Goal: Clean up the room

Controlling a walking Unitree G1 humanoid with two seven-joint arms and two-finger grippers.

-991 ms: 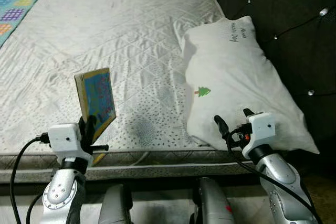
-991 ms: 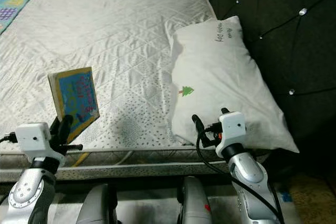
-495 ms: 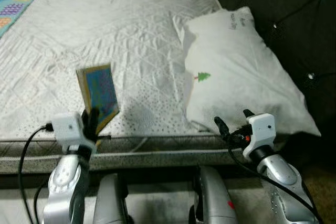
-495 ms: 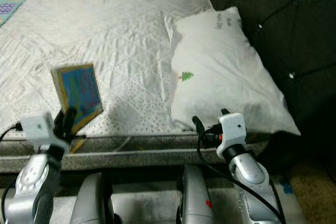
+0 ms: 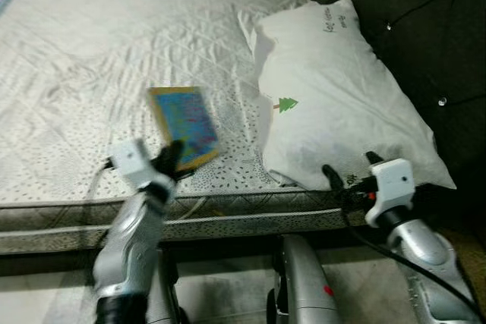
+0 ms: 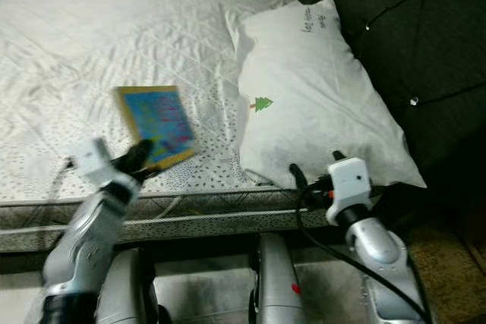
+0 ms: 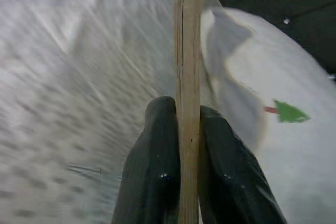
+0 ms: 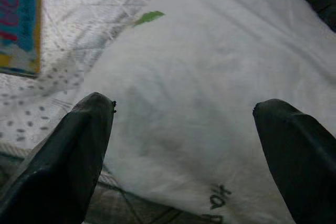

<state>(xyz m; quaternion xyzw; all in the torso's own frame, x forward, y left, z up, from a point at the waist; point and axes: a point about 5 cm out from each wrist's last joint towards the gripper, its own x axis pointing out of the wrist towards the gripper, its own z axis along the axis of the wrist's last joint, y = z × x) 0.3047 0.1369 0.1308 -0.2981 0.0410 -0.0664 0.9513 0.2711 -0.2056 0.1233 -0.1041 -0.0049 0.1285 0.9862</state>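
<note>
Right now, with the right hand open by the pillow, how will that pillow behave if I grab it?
The pillow looks soft and puffy, so it will probably sag and fold around the right hand rather than lift as one stiff piece. It is likely light for its bulk. Its smooth cloth may slip unless the open fingers gather a good bunch near the corner.

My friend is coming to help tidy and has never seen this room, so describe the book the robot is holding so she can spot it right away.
On the white quilted mattress, look near the front edge, left of the white pillow. The book is thin, held in the left gripper; its bright blue cover with a yellow border is the only colourful thing there.
</note>
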